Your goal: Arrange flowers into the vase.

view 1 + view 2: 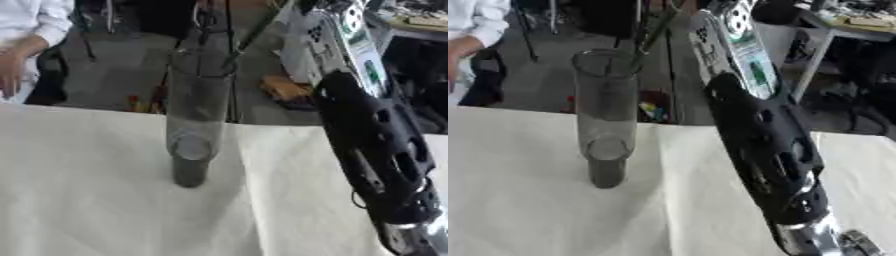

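One tall clear glass cylinder vase [194,125] stands upright on the white-clothed worktop [87,200], a dark green stem [254,35] leaning at its rim. Right eye view: black forearm [767,160] crosses beside the vase; robot hand unseen, its state cannot be told. Judgement: glass is tippy, slippery, fragile; the stem is light, best held mid-length.

Vase [606,125] blocks centre – cloth [87,200] open.

Soft, even daylight; both views are blurred throughout, with the vase [197,120] casting little shadow on the pale tablecloth [87,200].

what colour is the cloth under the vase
White, seen best in the left eye view: the cloth beneath the vase.
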